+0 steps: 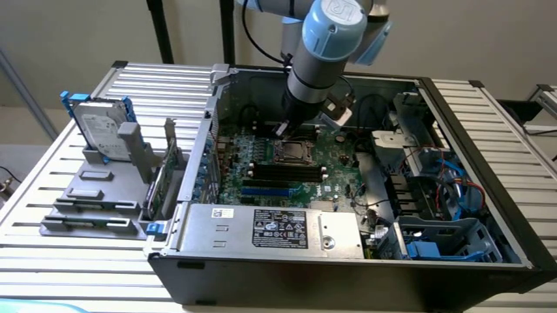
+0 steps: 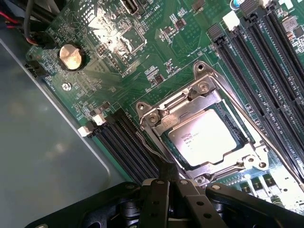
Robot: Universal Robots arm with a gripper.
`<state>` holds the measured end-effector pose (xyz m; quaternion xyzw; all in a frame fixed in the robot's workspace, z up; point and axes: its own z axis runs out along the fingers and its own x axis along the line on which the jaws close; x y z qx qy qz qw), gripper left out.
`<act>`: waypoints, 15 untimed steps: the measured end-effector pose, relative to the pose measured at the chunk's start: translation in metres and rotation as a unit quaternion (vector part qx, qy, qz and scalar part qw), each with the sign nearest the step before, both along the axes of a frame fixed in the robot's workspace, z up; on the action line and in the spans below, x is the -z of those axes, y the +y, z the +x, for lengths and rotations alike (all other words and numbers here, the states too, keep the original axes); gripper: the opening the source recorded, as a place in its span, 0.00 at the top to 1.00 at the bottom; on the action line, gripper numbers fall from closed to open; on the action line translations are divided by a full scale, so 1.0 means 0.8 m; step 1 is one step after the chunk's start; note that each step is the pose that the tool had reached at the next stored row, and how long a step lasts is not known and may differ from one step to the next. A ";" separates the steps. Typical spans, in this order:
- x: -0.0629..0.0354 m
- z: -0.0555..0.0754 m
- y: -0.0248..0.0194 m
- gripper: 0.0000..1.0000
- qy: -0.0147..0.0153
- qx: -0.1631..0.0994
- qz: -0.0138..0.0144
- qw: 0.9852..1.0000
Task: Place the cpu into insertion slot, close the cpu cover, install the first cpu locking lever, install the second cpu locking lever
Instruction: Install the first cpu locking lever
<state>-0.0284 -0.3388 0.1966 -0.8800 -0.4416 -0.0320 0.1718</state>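
While the small pale-silver square cpu point(image 2: 204, 137) lies mid green circuit board point(image 2: 118, 71) under the flat silvery metal cpu cover point(image 2: 176, 111), the black gripper point(image 2: 168, 187), pressed together, sits at the near end of a thin wire locking lever point(image 2: 148, 148) running away along the insertion slot's point(image 2: 236, 124) side.

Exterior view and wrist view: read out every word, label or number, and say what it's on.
On the cpu: dark print lines, too blurred to read.
On the power supply box, black label: white print, too small to read.
On the hard drive: label too small to read.
Nothing can be quoted.
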 end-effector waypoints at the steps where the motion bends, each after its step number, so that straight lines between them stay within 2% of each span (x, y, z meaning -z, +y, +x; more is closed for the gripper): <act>1: 0.000 0.000 0.0000 0.89 0.000 0.000 0.000 1.000; 10: 0.000 -0.006 0.0008 0.89 0.000 0.000 0.001 1.000; 15: 0.000 -0.006 0.0058 0.89 0.000 0.002 0.002 1.000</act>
